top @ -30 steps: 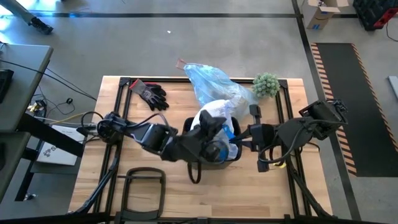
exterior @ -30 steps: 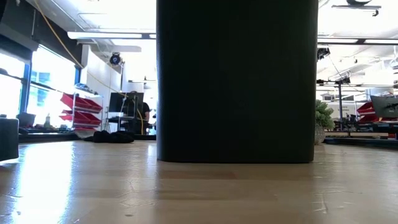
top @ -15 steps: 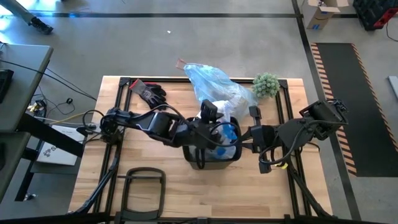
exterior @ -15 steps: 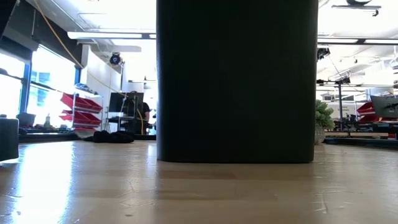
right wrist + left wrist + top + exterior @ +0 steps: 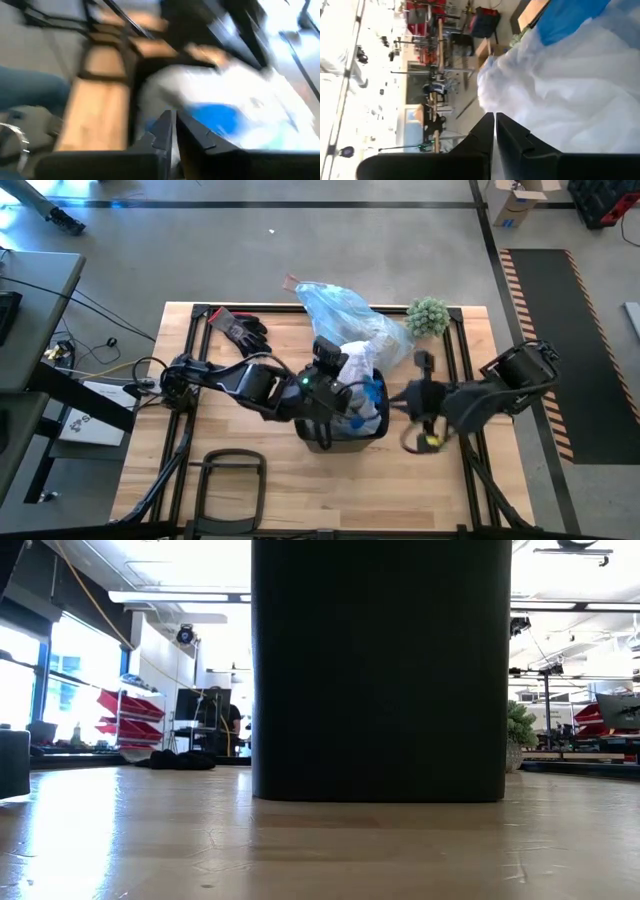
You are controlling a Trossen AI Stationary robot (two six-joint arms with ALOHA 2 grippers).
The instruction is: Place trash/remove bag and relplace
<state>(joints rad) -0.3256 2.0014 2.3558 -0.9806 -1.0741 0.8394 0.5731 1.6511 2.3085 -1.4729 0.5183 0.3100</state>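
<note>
High view: the white bag (image 5: 352, 370) in the black bin (image 5: 335, 438) is pinched by the left gripper (image 5: 330, 358), fingers together, so lifting out seems needed next; the right gripper (image 5: 421, 362) is shut nearby.

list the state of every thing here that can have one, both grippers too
left gripper: shut, over the bin, at the white bag
right gripper: shut, beside the bin, holding nothing
black bin: upright, white bag in it
white bag: bunched, rising out of the bin
light-blue bag: crumpled, lying behind the bin
black gloves: lying flat on the table
green plant: upright at the table's far edge
</note>
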